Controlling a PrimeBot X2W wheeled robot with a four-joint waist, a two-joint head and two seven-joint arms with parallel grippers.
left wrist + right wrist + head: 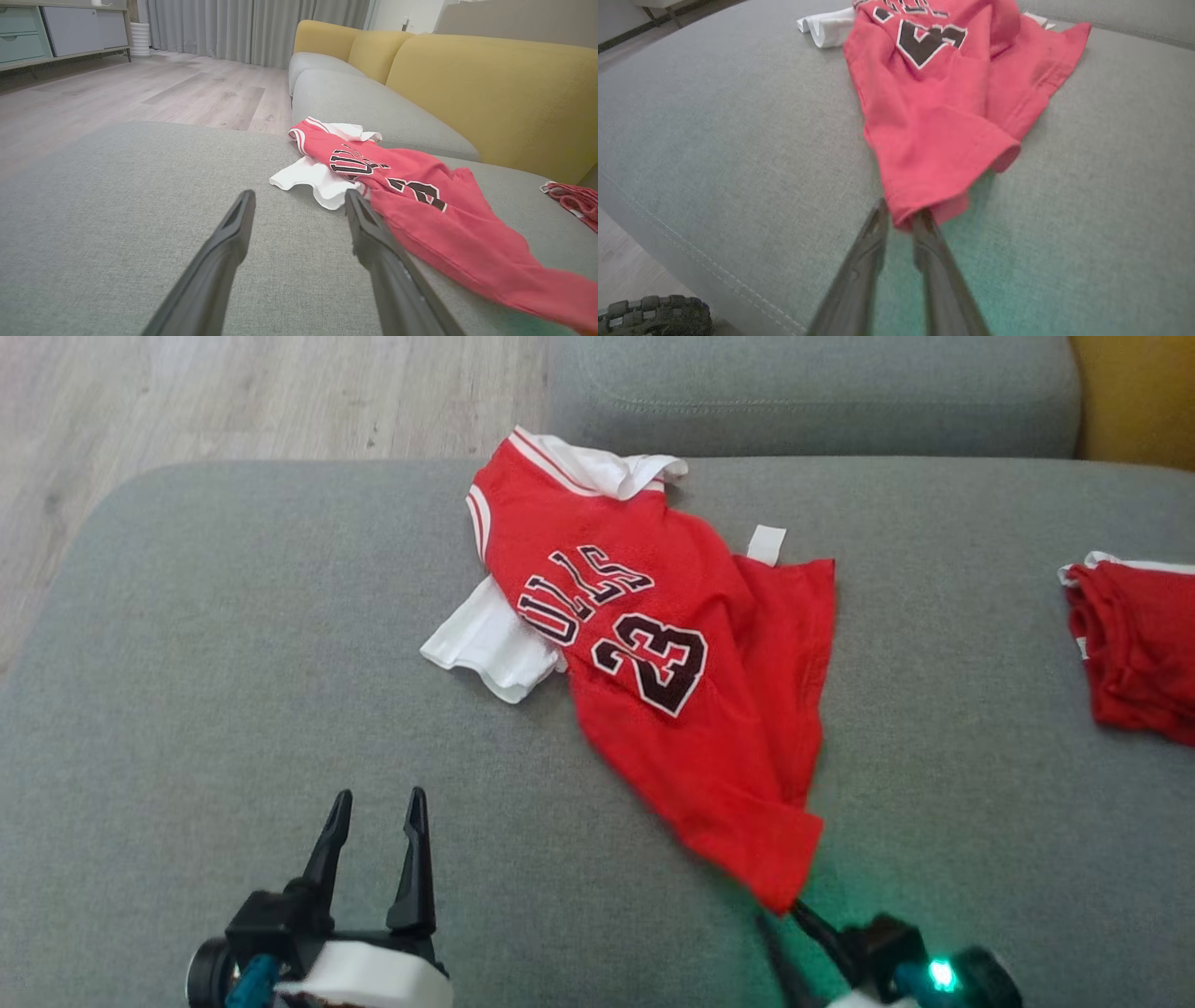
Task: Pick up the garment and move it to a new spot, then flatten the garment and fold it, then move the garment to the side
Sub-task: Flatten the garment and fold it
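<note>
The left hand (379, 798) hovers with its 2 fingers spread wide and empty; the right hand (902, 213) pinches the garment (934, 130) hem.

The left hand (379, 793) has two long, tapering black fingers (224, 261) rising from a black block (275, 919), with a white rounded wrist shell (359, 973) and a teal cable plug (250, 982). The right hand (902, 212) has matching dark fingers and a glowing green lamp (941, 975).

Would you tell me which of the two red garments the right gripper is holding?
The number 23 jersey, pinched at its near corner by the right gripper; the other red garment lies apart.
</note>
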